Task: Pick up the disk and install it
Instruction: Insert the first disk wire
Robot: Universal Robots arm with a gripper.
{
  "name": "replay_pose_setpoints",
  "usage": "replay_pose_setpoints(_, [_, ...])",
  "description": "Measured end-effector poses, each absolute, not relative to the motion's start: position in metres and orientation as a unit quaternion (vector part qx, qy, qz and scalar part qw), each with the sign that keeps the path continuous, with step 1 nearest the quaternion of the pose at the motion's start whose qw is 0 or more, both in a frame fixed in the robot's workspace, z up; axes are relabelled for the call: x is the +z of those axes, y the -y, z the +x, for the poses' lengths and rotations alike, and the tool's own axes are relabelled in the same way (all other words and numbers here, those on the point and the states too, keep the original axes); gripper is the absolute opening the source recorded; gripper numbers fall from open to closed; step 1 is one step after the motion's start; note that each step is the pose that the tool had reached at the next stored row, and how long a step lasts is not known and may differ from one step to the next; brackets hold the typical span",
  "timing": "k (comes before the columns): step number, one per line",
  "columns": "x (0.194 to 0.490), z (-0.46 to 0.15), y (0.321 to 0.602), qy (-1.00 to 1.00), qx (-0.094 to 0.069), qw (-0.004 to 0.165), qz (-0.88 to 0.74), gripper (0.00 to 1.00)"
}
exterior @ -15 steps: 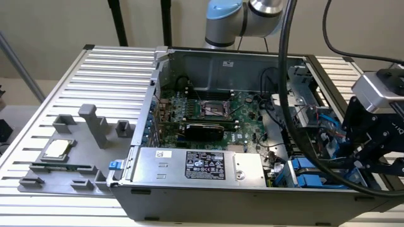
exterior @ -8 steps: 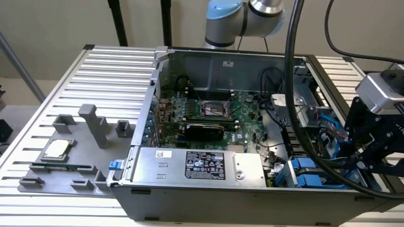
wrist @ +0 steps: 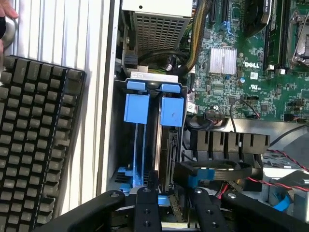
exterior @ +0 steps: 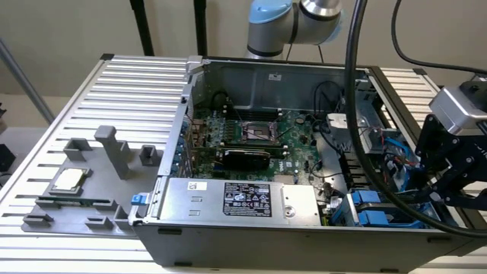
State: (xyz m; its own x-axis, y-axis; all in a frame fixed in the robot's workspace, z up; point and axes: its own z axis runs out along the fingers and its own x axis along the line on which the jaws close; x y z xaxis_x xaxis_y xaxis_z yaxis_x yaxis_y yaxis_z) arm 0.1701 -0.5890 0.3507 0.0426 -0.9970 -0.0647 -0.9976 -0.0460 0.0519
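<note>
An open grey computer case [exterior: 304, 240] lies on its side on a slatted metal table [exterior: 129, 97], its interior facing up. Inside, a green motherboard [exterior: 259, 137] covers the middle, and a silver power supply [exterior: 236, 200] with a black label sits along the near wall. On the table to the exterior view's left of the case rests a grey fixture [exterior: 91, 182] with upright posts, holding a small square chip [exterior: 68, 180]. The robot arm [exterior: 297, 23] rises behind the case, with thick black cables looping down across the exterior view's right side. The black gripper [exterior: 457, 171] hovers over the case corner on the exterior view's right, above the drive bay. In the wrist view, the gripper [wrist: 171, 203] has its two fingers spread apart, holding nothing, just above the bay. The disk [wrist: 166, 145] stands on edge inside the bay, seated in a slot, with blue rails [wrist: 172, 111] at its end and a second blue carrier [wrist: 135, 108] just beside it. A black keyboard [wrist: 34, 140] lies on the table beside the case, and a person's fingertips [wrist: 6, 12] show at its far end.
</note>
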Motion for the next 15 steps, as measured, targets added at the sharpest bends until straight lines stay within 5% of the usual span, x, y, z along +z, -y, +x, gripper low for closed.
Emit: replay_pose_setpoints(15, [0.3504,0.1733,0.5861,-0.681,0.044,0.007,-0.731,1.0])
